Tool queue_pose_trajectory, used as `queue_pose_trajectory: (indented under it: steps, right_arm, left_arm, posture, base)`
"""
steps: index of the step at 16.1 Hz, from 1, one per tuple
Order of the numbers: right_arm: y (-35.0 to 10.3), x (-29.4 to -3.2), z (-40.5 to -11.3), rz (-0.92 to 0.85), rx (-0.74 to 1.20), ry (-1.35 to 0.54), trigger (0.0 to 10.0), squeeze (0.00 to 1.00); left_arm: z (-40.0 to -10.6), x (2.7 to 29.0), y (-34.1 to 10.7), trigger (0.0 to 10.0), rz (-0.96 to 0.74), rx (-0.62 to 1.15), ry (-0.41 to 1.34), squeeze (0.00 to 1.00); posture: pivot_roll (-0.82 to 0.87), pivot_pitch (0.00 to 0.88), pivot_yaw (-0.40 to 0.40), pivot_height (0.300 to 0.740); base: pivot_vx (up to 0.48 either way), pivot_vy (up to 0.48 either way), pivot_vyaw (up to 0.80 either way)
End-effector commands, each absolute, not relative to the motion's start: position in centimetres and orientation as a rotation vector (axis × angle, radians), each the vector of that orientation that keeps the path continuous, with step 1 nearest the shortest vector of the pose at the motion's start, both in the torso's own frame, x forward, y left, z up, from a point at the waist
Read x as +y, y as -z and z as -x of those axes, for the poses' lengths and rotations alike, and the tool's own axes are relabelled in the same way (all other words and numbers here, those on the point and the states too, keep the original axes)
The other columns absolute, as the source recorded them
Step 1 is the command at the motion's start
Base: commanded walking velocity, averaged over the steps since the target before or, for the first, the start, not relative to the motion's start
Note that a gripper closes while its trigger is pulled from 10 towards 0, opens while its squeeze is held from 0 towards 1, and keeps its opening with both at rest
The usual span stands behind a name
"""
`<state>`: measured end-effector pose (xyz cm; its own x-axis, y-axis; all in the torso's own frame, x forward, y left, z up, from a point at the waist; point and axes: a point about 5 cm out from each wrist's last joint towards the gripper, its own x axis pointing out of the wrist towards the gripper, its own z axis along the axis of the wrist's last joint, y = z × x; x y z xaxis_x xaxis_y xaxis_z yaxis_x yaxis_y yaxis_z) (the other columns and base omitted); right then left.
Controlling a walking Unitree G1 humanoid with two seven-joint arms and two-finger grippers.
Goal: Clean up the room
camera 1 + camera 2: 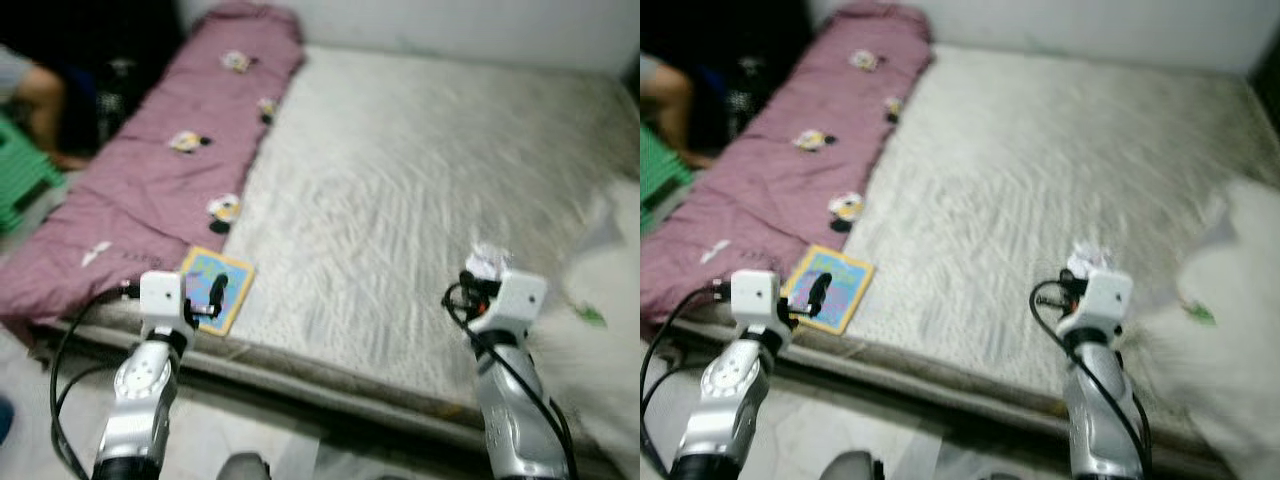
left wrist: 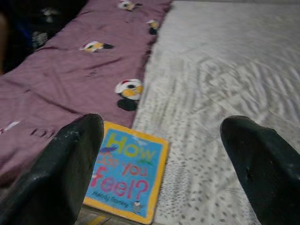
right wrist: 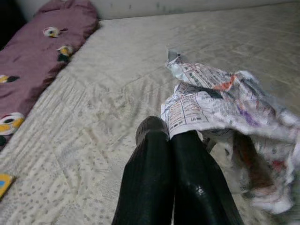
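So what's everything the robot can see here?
Bed: one, pale grey patterned cover, ahead of the robot.
Quilt: one, mauve with cartoon patches, folded along the bed's left side.
Picture book: one, blue with yellow border, titled "How Do You Feel?", near bed edge beside the quilt.
Crumpled printed paper: one, white with print, at the right gripper's fingers.
Fluffy white thing: one, bed's right edge; too blurred to name.
Stool: one, green, far left.
Person: one, partly seen, far left.
Left gripper: open, above the book.
Right gripper: shut on paper.
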<state>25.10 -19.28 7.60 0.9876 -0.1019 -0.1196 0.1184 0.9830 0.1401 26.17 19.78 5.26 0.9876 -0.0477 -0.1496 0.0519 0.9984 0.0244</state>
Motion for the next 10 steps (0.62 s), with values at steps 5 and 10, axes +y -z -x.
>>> queue_pose_trajectory:
  steps: [5, 10]
  right_arm:
    - [-8.06, -18.67, -25.64, -0.159, 0.096, 0.106, 10.0, 0.00]
    - [-8.01, -19.20, -25.29, -0.168, 0.105, 0.135, 10.0, 0.00]
  left_arm:
    - [-26.95, 20.58, -6.08, 10.0, -0.048, 0.131, 0.025, 0.00]
    - [-26.54, 20.64, -5.93, 10.0, -0.055, 0.144, 0.031, 0.00]
  posture:
    - [-0.02, 0.000, -0.004, 0.740]
    - [-0.02, 0.000, -0.005, 0.740]
  base:
    - [0.000, 0.000, 0.00]
    - [0.000, 0.000, 0.00]
